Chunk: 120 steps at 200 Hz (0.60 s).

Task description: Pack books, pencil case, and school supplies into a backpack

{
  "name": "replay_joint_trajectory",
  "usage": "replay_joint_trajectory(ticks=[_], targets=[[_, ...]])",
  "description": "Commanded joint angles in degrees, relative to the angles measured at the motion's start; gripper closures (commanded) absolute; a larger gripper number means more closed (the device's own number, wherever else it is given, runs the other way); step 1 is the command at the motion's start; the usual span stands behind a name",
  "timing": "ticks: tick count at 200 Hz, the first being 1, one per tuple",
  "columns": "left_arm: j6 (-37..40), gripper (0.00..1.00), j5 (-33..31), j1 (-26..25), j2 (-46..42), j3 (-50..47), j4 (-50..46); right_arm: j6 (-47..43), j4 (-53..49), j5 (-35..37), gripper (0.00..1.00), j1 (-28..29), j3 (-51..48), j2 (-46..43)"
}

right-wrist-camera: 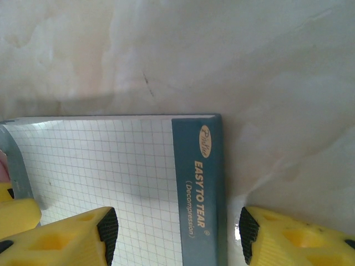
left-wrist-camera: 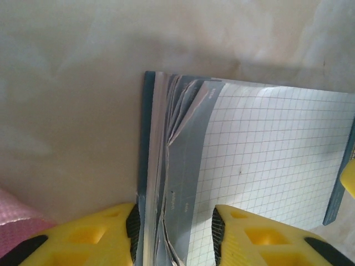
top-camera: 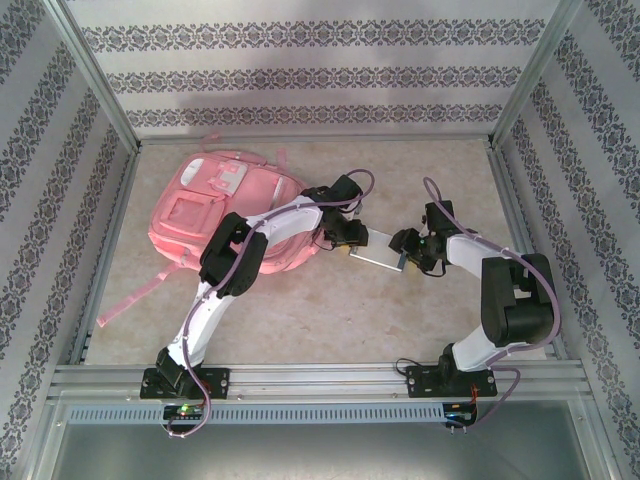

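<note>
- Grey-white notebook, a flat pad of squared paper: in the top view it lies on the pale marbled table, just off the 4 o'clock corner of the large pink fabric backpack. Its long axis runs roughly 9 to 3 o'clock. The left gripper stands at the 9 o'clock end and the right gripper at the 3 o'clock end, so the two arms are about equally near. The left one is on the backpack side, so I judge the load must travel towards 10 o'clock.
- Left wrist view: the notebook reaches from the fingers towards 1 o'clock. It shows gridded paper, a teal edge and a frayed, curling stub of pages. The left gripper has its yellow fingers parted across that frayed end, one outside the edge and one over the page. I cannot tell whether the pads press it. Pink backpack fabric shows at 8 o'clock.
- Right wrist view: the notebook spreads towards 10 o'clock. A teal band printed "EASY TO TEAR" points at 12. The right gripper is spread wide around that band, with bare table showing between the outer pad and the notebook's edge.
</note>
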Motion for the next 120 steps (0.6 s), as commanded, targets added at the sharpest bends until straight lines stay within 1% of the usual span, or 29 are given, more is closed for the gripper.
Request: replay_joint_trajectory(ticks=[1, 32, 56, 92, 120], targets=[[0.8, 0.63, 0.9, -0.5, 1.9, -1.1, -0.1, 0.9, 2.8, -2.2, 0.39, 0.1, -1.2, 0.2], [0.9, 0.77, 2.3, -0.8, 2.9, -0.8, 0.0, 2.6, 6.9, -8.2, 0.41, 0.3, -1.1, 1.1], [1.3, 0.82, 2.6, -1.1, 3.6, -0.4, -0.5, 5.4, 10.8, -12.7, 0.44, 0.8, -2.2, -2.1], [1.8, 0.85, 2.9, -1.1, 3.8, -0.7, -0.5, 7.0, 10.7, -13.7, 0.47, 1.4, -2.8, -9.6], [2.0, 0.87, 3.7, -1.2, 3.7, -0.6, -0.6, 7.3, 10.0, -14.5, 0.48, 1.5, -2.8, -12.0]])
